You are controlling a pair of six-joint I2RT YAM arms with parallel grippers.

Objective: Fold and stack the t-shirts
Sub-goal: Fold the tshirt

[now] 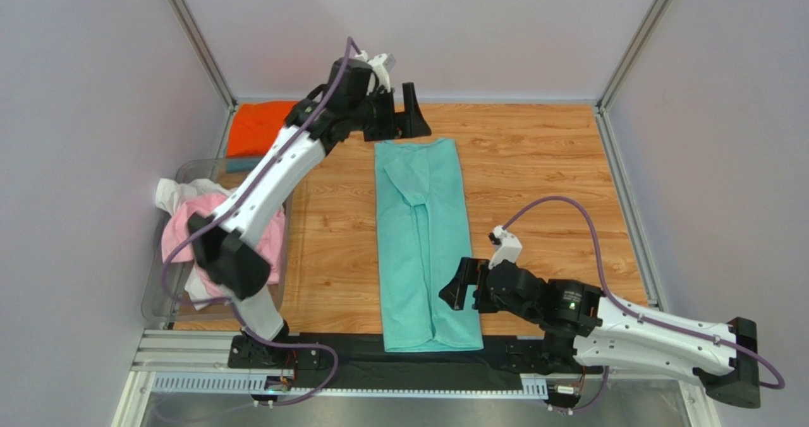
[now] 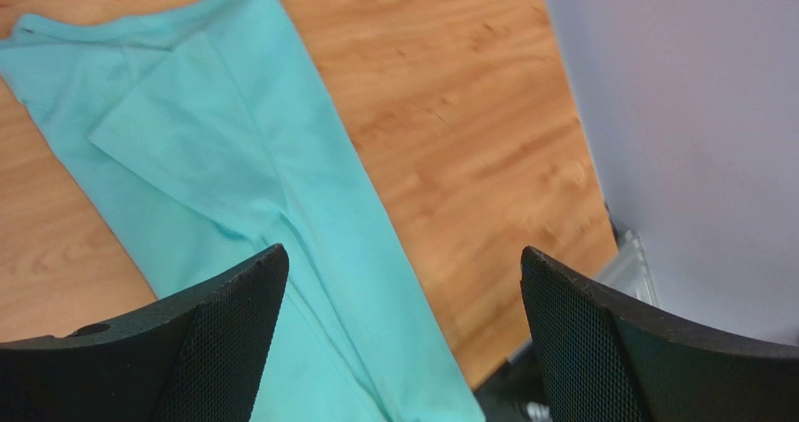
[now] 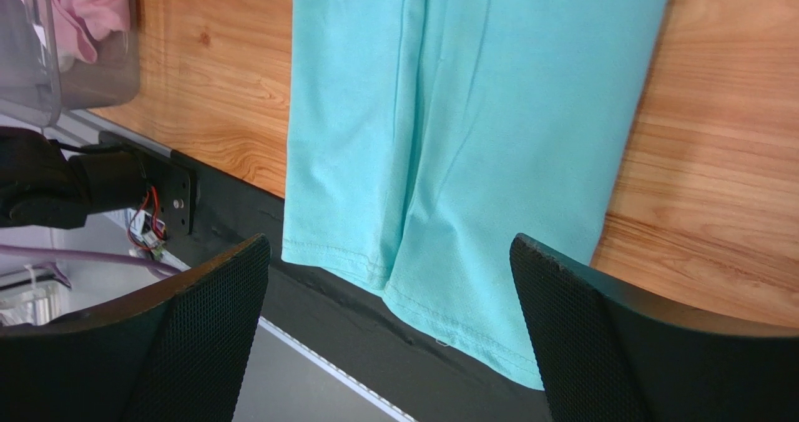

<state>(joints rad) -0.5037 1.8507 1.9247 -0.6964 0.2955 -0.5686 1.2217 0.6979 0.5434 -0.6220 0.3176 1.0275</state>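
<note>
Soft, light and surely limp, the mint tee (image 1: 423,247) lies as a folded strip on the table (image 1: 541,162), collar end just below the left gripper (image 2: 403,253), hem below the right gripper (image 3: 389,244), both wide open and empty, so pinching all layers at an end's corners seems best

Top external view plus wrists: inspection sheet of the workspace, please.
Surface: wooden table, black strip along near edge.
Job's things: mint-green t-shirt folded into a long band, near hem over that strip; orange t-shirt folded far left; pink t-shirt and white t-shirt heaped in clear bin.
Clutter: nothing seen.
Jaws: on left arm open above shirt's far end; on right arm open beside near end; both empty.
Cables: purple cable looped off each arm.
Surroundings: pale walls, aluminium frame.
</note>
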